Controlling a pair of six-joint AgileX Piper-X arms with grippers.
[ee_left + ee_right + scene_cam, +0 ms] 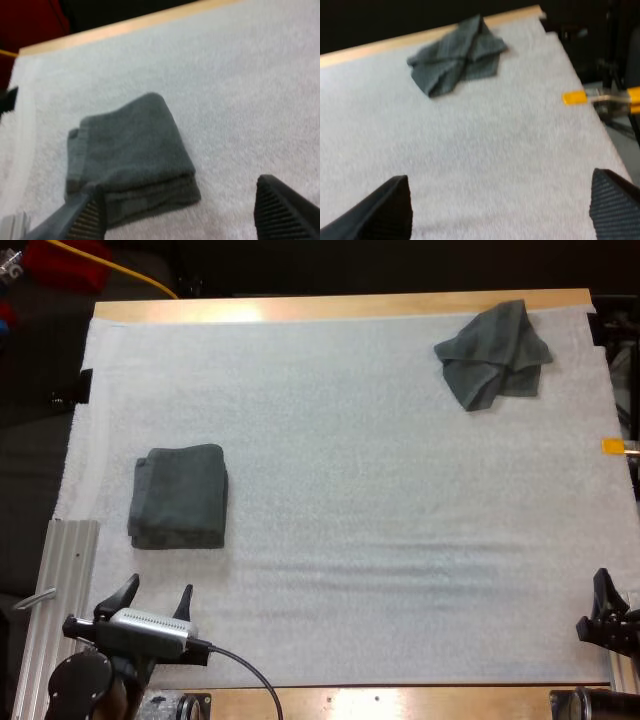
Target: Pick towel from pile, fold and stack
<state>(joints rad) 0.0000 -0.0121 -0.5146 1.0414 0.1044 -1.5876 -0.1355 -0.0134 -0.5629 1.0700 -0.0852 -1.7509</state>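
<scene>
Looking down over the white mat (380, 540), I see the crumpled towel (493, 353) lying at the far right corner, near the edge of the wooden table (300, 308). The folded towel (178, 497) sits well apart from it, on the left side of the mat, just ahead of my left gripper (158, 590). That gripper has its two fingers spread wide with nothing between them. My right gripper (500, 180) is spread wide too, with bare mat between its fingers. It sits at the near right edge, well apart from the crumpled towel. I think the next job is to pick up the crumpled one, so the right arm is the one to send. The towel looks soft, light and floppy. It will not break or slip much, but it will droop and bunch when lifted. I would pinch a corner or a raised fold at its rim, not the thick middle, so it can hang open and be laid flat. Grabbing the lump may take many layers at once and make folding hard.
</scene>
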